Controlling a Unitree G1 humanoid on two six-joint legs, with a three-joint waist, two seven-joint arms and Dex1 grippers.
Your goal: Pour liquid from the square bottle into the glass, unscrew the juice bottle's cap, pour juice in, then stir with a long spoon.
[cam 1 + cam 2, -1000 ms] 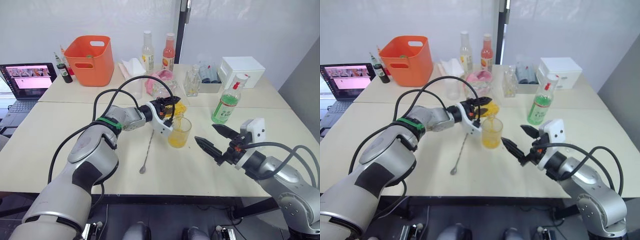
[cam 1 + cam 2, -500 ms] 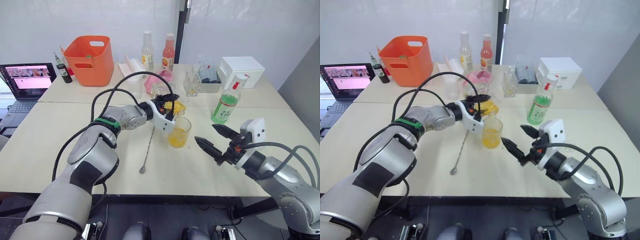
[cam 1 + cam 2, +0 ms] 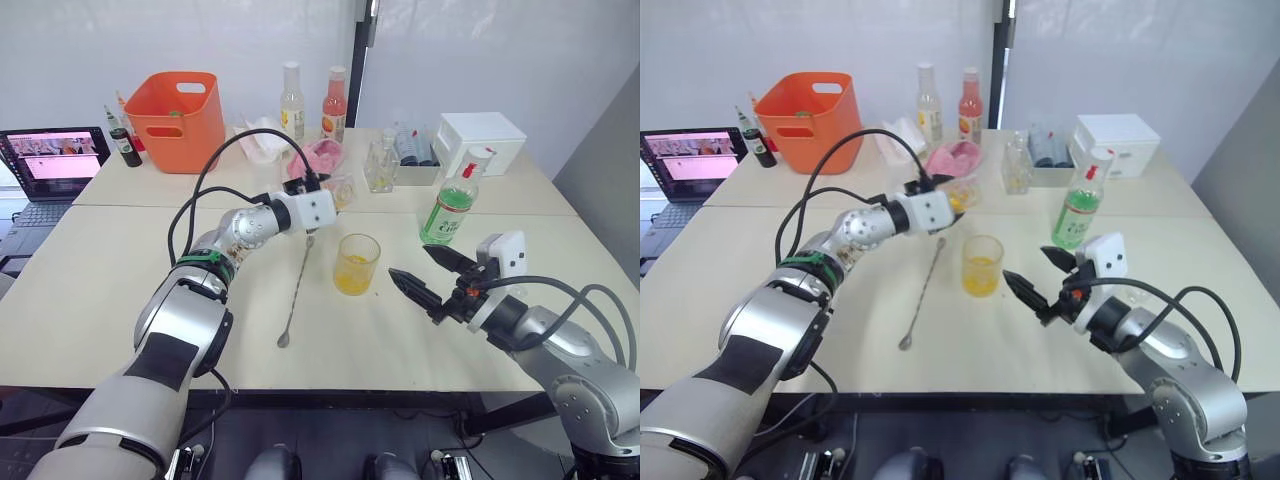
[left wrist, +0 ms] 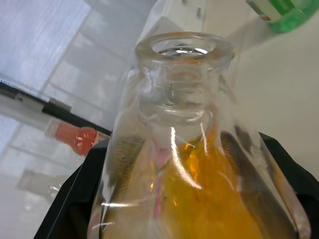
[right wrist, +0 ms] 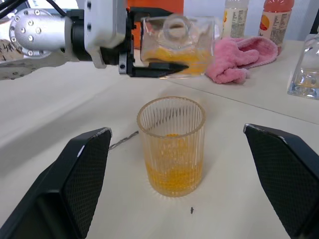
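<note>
Your left gripper (image 5: pixel 149 52) has its fingers clamped on the square bottle (image 5: pixel 177 45), held clear of the desk (image 3: pixel 120 290) behind and to the left of the glass (image 3: pixel 357 264), neck tipped toward the glass, orange liquid remaining inside; the glass stands in mid-desk with orange-yellow liquid in its lower part, which suggests the first pour is done and the bottle is ready to set down; your right gripper (image 3: pixel 432 276) hovers just right of the glass, fingers apart and empty; the juice bottle (image 3: pixel 450 209), cap (image 3: pixel 480 157) on, stands upright behind that gripper; the long spoon (image 3: pixel 297 291) lies flat left of the glass. The next move calls for parking the square bottle upright, then reaching for the juice bottle so one gripper steadies it while the other turns the cap.
</note>
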